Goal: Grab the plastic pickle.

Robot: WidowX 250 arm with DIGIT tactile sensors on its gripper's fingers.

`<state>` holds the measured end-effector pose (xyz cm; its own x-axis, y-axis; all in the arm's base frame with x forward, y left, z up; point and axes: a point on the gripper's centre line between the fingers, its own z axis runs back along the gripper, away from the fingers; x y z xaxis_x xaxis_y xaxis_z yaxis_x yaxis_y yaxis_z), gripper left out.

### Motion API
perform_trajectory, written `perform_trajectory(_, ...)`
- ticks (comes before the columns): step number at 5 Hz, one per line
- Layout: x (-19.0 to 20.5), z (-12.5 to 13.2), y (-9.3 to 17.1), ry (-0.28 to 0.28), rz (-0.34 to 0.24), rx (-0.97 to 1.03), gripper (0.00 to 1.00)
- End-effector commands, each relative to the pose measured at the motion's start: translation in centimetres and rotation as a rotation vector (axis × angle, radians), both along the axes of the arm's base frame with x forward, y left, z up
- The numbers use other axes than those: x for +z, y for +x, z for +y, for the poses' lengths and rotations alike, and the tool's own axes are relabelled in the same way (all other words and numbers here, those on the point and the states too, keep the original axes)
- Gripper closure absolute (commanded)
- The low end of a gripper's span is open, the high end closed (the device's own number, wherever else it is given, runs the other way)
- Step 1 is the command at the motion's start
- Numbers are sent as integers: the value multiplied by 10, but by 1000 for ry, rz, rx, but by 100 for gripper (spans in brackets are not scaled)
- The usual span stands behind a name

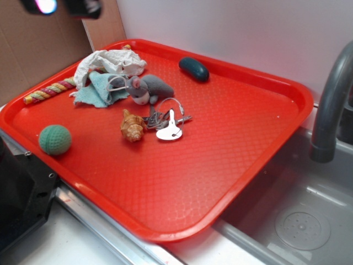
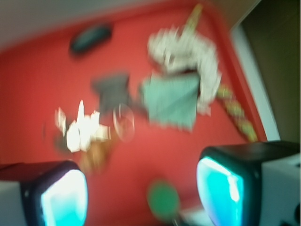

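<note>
Reaching for the pickle (image 1: pixel 193 68): from ball (image 1: pixel 55 139) rightward past shell (image 1: pixel 132 126) and keys (image 1: pixel 170 125), it lies beyond the keys by the tray (image 1: pixel 242 160) far rim. Tool (image 2: pixel 141 193), released, should straddle its short axis.

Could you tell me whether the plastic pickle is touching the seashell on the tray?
No, the plastic pickle lies alone near the tray's far edge, well apart from the seashell beside the keys.
</note>
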<state>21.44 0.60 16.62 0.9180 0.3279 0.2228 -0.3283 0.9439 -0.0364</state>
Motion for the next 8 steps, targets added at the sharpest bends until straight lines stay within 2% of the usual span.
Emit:
perform_trajectory(1, 10, 5, 36, 59, -119, 235, 0)
perform_trajectory(3, 10, 5, 36, 59, -119, 235, 0)
perform_trajectory(4, -20, -1, 67, 108, -241, 186, 0)
perform_trajectory(5, -39, -2, 81, 77, -302, 195, 0)
perform_trajectory(6, -63, 2, 103, 91, -281, 211, 0)
perform_trajectory(8, -93, -4, 125, 118, -247, 190, 0)
